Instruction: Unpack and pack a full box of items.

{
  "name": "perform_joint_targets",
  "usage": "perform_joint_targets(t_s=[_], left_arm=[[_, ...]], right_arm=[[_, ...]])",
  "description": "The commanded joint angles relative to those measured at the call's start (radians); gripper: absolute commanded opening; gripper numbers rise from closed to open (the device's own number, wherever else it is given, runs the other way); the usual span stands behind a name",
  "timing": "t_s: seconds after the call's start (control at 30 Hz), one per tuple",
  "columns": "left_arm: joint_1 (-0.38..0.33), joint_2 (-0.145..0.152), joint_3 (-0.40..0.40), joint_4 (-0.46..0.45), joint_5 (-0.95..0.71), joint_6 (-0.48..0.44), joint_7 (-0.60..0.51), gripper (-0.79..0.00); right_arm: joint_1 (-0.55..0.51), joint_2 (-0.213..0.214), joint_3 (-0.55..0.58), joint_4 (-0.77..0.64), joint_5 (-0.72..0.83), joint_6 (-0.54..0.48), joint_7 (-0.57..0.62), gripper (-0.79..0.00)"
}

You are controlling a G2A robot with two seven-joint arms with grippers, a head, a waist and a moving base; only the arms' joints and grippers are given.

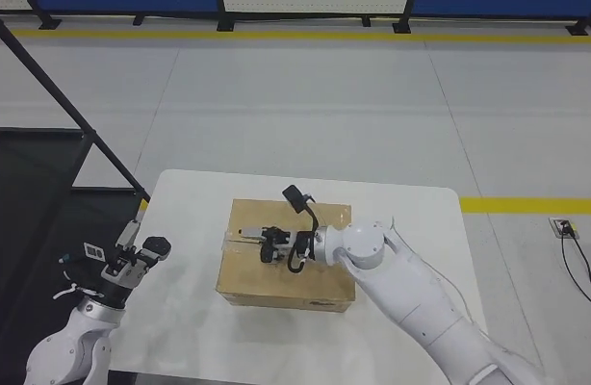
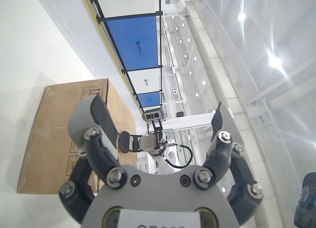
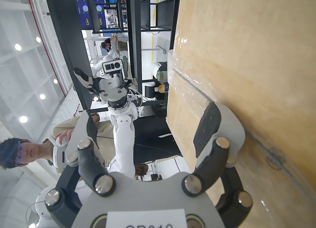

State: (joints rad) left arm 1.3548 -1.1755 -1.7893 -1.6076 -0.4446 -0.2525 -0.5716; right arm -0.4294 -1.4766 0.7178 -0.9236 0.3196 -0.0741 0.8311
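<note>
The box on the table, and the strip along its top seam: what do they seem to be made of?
The box looks like plain brown cardboard with a matt finish: flat tan faces, sharp folded edges and printed marks on one side. The strip seems to be clear plastic tape: it is glossy, catches the light, and the brown shows through.

Bright ceiling lights [image 2: 274, 61] flare into starbursts overhead, and the tape [image 3: 181, 41] on the box [image 3: 246, 29] glints.

2 arms well apart, right arm [image 1: 411, 289] stretched inward, jaws open, left arm [image 1: 91, 322] raised, jaws open
</note>
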Motion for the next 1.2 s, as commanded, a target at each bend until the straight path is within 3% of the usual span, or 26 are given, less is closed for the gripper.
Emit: perform_joint_targets(t_s=[0.0,0.23,0.5,0.87,1.17], left_arm=[[0.002,0.001,-0.007,0.003,-0.007,-0.003,-0.006,0.000],[0.002,0.006,-0.022,0.013,-0.023,-0.003,-0.030,0.000],[-0.021,0.014,-0.003,0.034,0.001,0.034,-0.083,0.000],[-0.133,0.021,0.139,0.150,0.131,0.096,-0.219,0.000],[-0.195,0.021,0.212,0.205,0.162,0.090,-0.234,0.000]], right_arm=[[0.009,-0.012,-0.012,0.017,0.003,-0.024,-0.006,0.000],[0.016,-0.031,-0.001,0.047,0.015,-0.103,-0.047,0.000],[-0.044,0.010,0.108,-0.042,0.006,-0.163,0.000,0.000],[-0.333,0.132,0.425,-0.433,-0.070,-0.158,0.086,0.000],[-0.521,0.183,0.617,-0.621,-0.075,-0.165,0.109,0.000]])
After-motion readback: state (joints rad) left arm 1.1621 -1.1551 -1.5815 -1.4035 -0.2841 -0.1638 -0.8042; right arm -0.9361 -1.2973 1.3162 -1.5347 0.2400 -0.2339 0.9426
